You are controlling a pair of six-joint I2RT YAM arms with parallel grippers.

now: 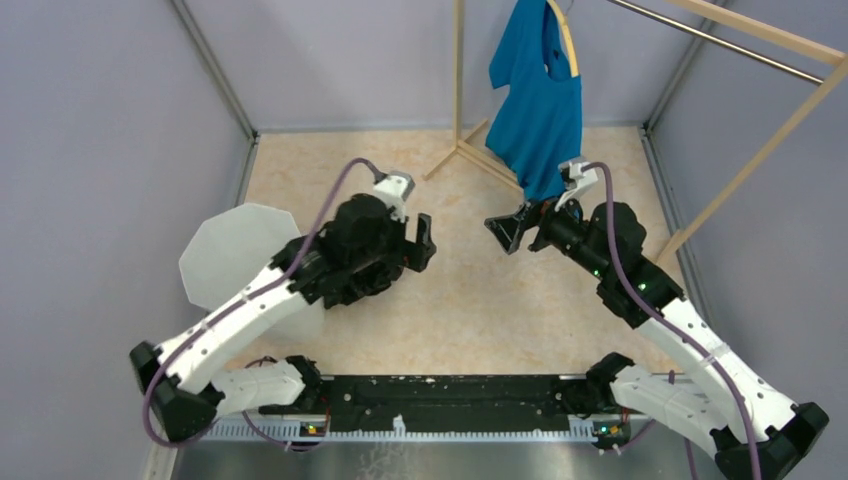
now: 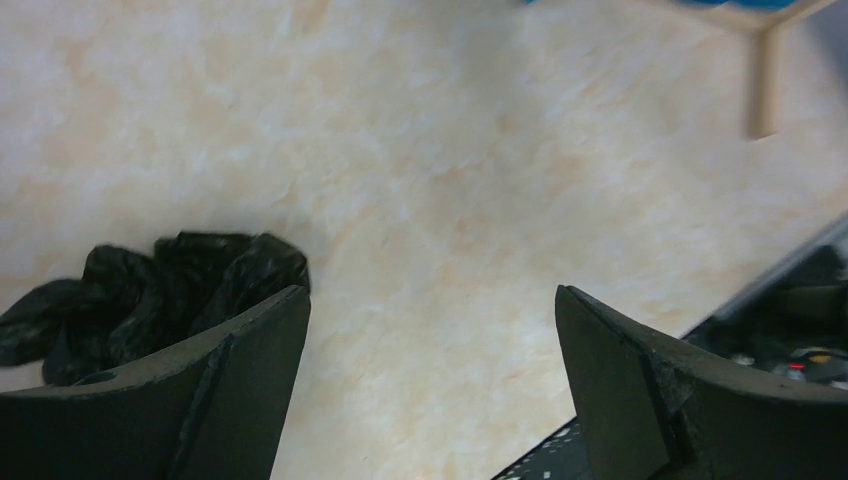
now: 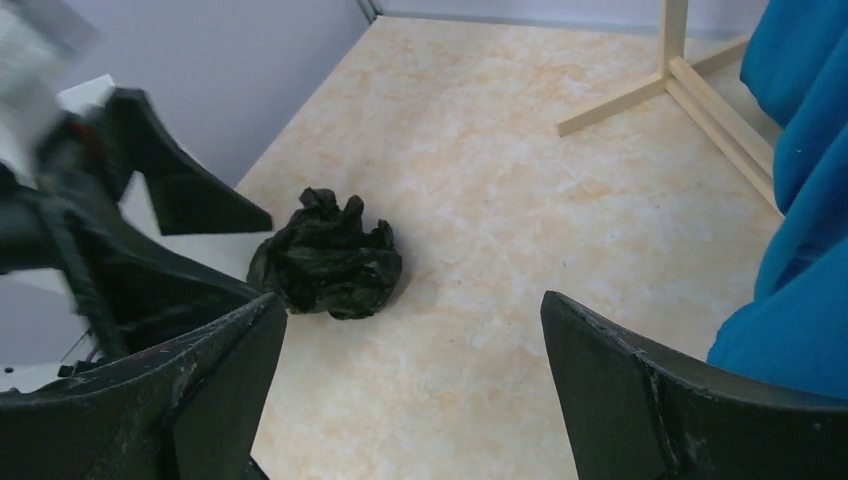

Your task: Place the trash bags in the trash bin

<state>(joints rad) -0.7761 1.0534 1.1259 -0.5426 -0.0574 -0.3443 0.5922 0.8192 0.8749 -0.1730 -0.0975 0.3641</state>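
Left gripper (image 1: pixel 422 243): jaws spread wide, nothing held. Right gripper (image 1: pixel 505 230): jaws likewise spread, empty, pointed toward the left arm. Trash bag (image 3: pixel 325 258): crumpled into a glossy black ball, lying on the bare table (image 1: pixel 480 310), outside the trash bin (image 1: pixel 235 255); in the left wrist view, partly hidden behind one finger (image 2: pixel 240 380), contact not determinable. Trash bin: at the table's left side, partly covered by the left arm. Blue T-shirt (image 1: pixel 540 110): hanging on the wooden rack (image 1: pixel 458 90), close behind the right gripper.
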